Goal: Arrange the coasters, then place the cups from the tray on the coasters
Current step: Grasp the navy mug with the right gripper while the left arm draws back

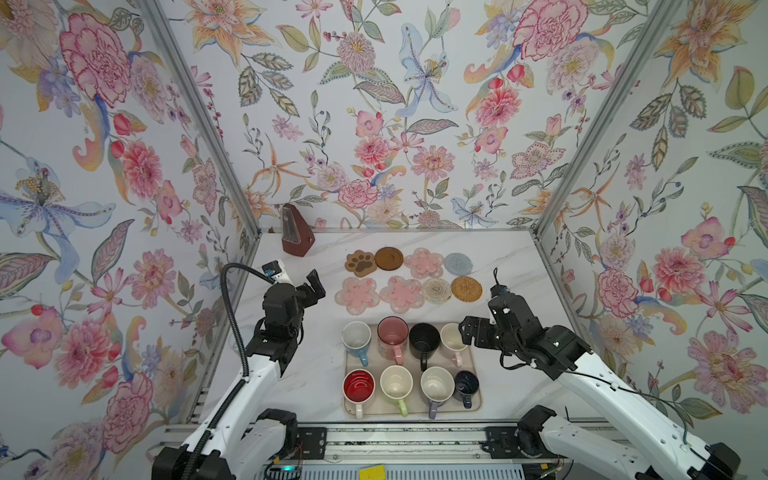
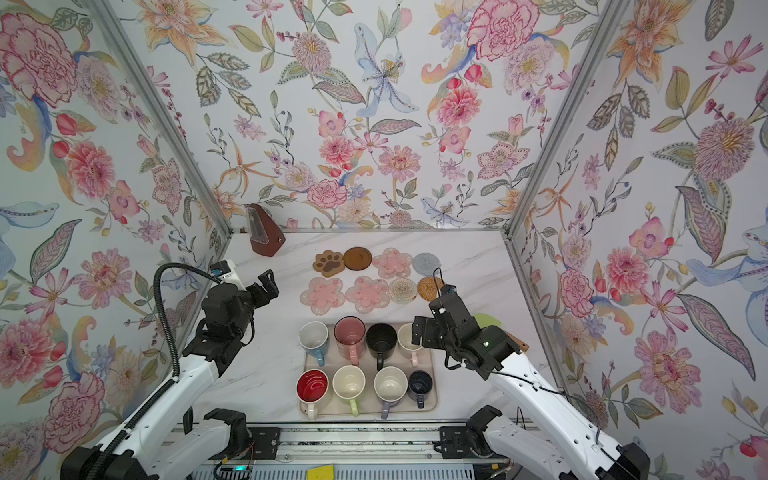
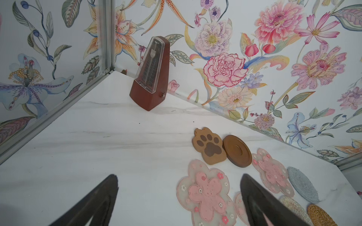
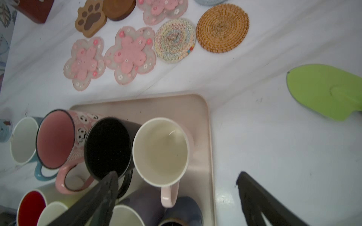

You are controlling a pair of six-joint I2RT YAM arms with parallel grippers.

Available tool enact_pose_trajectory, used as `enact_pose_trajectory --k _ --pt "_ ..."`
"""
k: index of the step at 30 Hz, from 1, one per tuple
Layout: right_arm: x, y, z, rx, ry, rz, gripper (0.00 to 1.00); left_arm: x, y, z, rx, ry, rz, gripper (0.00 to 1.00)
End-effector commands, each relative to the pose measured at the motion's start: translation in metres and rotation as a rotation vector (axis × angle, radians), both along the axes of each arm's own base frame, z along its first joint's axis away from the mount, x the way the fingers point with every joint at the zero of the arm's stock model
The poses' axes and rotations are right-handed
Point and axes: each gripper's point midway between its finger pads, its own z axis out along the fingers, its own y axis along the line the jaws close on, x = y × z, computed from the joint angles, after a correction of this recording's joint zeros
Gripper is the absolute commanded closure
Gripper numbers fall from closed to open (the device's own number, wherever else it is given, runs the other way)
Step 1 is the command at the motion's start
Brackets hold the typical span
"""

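Gripping the cream cup (image 1: pixel 449 338), at the upper right corner of the tray (image 1: pixel 417 407) below the coasters (image 1: pixel 466 288), is judged safest across its rigid, smooth, breakable wall. Left and right jaws are seen wide open, empty.

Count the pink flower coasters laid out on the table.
3. The back-row flower coaster lies between the dark brown disc and the grey-blue mat. The left front flower coaster and the second front flower coaster start the front row. None appears hidden.
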Motion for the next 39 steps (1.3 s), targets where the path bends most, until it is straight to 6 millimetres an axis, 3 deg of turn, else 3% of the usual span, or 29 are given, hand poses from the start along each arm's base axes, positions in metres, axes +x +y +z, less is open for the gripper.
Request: enact_pose_trajectory --k 1,9,12,17,22,39 --pt "-0.037 -0.018 -0.016 -0.062 0.083 -0.07 0.06 -0.005 0.01 0.008 0.037 -0.007 0.028 0.01" --pt "-0.101 -0.016 -0.045 -0.058 0.18 0.002 0.15 -0.018 0.015 0.01 0.042 -0.016 0.037 0.01" --pt "-0.114 -0.015 -0.054 -0.075 0.185 0.039 0.18 -0.022 0.016 0.011 0.039 -0.019 0.038 0.01" --pt "-0.122 0.004 -0.067 -0.075 0.184 0.113 0.24 -0.028 0.02 0.009 0.027 -0.03 0.054 0.01" --pt "-0.131 0.019 -0.081 -0.065 0.21 0.149 0.37 -0.027 0.019 0.003 0.022 -0.02 0.051 0.01" --pt "-0.132 0.009 -0.113 -0.188 0.226 0.124 0.57 -0.023 0.019 -0.001 0.007 -0.015 0.049 0.01"
